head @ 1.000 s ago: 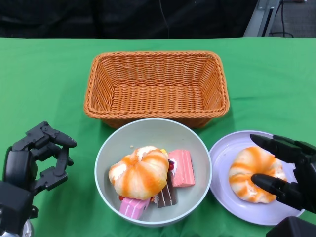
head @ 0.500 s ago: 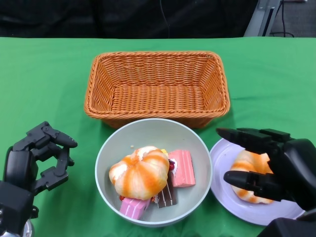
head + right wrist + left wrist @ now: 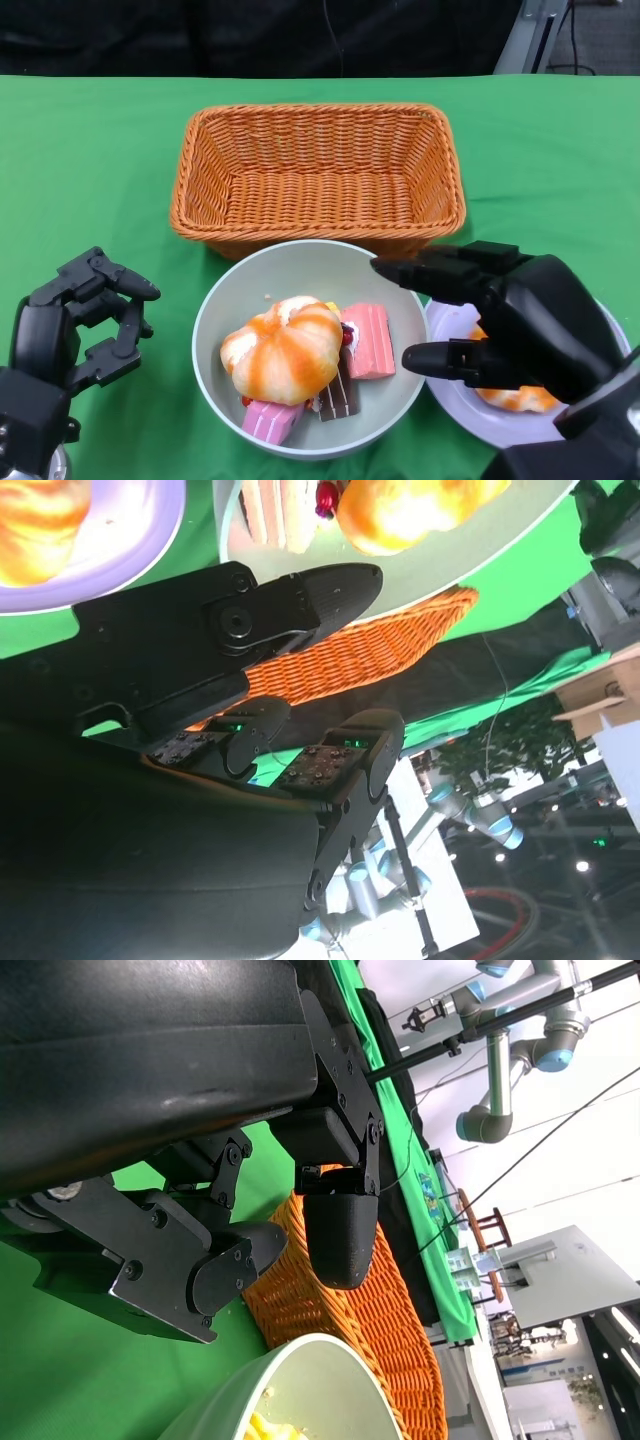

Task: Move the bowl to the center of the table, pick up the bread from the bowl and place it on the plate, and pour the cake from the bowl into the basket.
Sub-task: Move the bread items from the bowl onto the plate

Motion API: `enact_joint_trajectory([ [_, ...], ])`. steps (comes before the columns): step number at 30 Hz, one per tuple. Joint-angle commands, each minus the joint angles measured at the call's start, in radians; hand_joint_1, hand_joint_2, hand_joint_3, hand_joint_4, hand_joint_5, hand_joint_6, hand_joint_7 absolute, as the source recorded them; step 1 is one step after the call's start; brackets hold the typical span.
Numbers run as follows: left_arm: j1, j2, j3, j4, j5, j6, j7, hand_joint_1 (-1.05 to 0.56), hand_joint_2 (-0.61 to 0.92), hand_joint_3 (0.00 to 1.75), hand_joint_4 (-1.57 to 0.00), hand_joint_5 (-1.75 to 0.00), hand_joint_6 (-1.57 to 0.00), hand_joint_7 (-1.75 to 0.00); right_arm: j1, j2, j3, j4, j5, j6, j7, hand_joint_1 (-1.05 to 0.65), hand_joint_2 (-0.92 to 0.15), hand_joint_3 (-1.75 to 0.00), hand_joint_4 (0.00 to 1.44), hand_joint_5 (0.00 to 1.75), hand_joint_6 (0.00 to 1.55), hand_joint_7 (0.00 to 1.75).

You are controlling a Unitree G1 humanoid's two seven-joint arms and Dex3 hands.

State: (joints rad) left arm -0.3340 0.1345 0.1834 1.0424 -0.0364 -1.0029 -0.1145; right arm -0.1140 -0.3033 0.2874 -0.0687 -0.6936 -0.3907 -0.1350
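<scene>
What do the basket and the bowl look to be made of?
The basket looks like woven wicker or plastic rattan: orange-brown strands with a braided rim. The bowl seems to be smooth, matte plastic or melamine, pale grey-green with a soft sheen; ceramic cannot be ruled out.

— Does any writing show on the basket, the bowl or the plate?

— None; no label, brand or number is readable on them.

— And beyond the counter?

— Distant shapes in the wrist views are too small and blurred to read.
</scene>
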Motion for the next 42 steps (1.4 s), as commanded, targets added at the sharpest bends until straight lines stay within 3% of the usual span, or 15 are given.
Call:
enact_joint_trajectory([
  [1, 0.011, 0.008, -0.003, -0.009, 0.015, -0.015, 0.025, 0.04, 0.66, 0.99, -0.82, -1.51, -0.79, -1.25, -0.036, 0.010, 0.016, 0.037, -0.017, -0.019, -0.020, -0.78, -0.92, -0.02, 0.71, 0.02, 0.63, 0.00],
  [11, 0.013, 0.001, -0.010, -0.015, 0.019, -0.013, 0.034, 0.05, 0.66, 1.00, -0.83, -1.51, -0.79, -1.25, -0.107, 0.026, 0.067, 0.135, -0.041, -0.057, -0.032, -0.79, -0.91, -0.01, 0.69, 0.00, 0.63, 0.00],
  [22, 0.016, -0.007, -0.013, -0.018, 0.013, -0.017, 0.034, 0.03, 0.66, 0.99, -0.82, -1.52, -0.79, -1.25, -0.162, 0.025, 0.123, 0.195, -0.081, -0.046, 0.007, -0.81, -0.92, -0.04, 0.58, 0.00, 0.53, 0.00],
  [33, 0.028, -0.012, -0.016, -0.045, 0.034, -0.009, 0.063, 0.02, 0.66, 0.98, -0.82, -1.49, -0.79, -1.22, -0.224, 0.057, 0.186, 0.280, -0.142, -0.025, -0.018, -0.82, -0.92, -0.04, 0.57, 0.00, 0.53, 0.00],
  [42, 0.031, -0.030, -0.010, -0.067, 0.027, 0.002, 0.091, 0.02, 0.69, 0.93, -0.78, -1.56, -0.75, -1.27, -0.276, 0.083, 0.254, 0.398, -0.253, 0.001, -0.149, -0.83, -0.92, -0.03, 0.59, 0.01, 0.54, 0.00],
])
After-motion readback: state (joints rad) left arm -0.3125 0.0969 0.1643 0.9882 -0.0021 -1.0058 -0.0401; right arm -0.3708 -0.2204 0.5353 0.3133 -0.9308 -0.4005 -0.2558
